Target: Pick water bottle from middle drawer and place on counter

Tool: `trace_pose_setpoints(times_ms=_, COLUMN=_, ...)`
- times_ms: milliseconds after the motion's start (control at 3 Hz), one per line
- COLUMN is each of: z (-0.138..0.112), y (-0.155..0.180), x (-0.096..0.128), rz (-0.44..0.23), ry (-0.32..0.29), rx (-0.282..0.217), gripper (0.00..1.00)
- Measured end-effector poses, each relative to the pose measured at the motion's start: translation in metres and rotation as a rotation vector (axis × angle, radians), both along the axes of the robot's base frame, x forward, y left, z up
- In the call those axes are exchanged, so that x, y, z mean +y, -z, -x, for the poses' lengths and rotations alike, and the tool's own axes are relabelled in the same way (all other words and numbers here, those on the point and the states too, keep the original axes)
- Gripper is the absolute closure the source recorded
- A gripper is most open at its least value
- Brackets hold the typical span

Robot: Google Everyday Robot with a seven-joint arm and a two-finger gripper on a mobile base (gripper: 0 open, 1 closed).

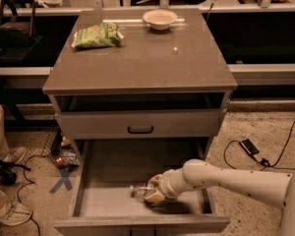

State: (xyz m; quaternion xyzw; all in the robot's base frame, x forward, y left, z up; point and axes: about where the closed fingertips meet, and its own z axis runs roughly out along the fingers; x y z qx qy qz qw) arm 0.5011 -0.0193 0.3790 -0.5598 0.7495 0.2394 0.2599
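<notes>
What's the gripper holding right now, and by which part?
Cannot tell. The gripper is in the middle drawer, over the lying water bottle's right part; no grasp is visible.

Tan end effector [155, 195] in grey-taupe middle drawer [108, 203].

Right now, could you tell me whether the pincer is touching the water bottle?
Cannot tell. In the camera view the pincer, inside the middle drawer, overlaps the right end of the water bottle, hiding any contact or gap.
</notes>
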Motion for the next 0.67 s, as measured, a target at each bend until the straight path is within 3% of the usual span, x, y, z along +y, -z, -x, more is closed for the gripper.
trace_pose_setpoints(times_ms=333, z=0.007, y=-0.026, x=-0.011, rz=-0.066, ry=-0.005, rx=-0.032, gripper=1.0)
trace_pose_setpoints(times_ms=667, z=0.007, y=-0.076, x=-0.041, rz=-0.064, ry=0.0, rx=-0.099, gripper=1.0)
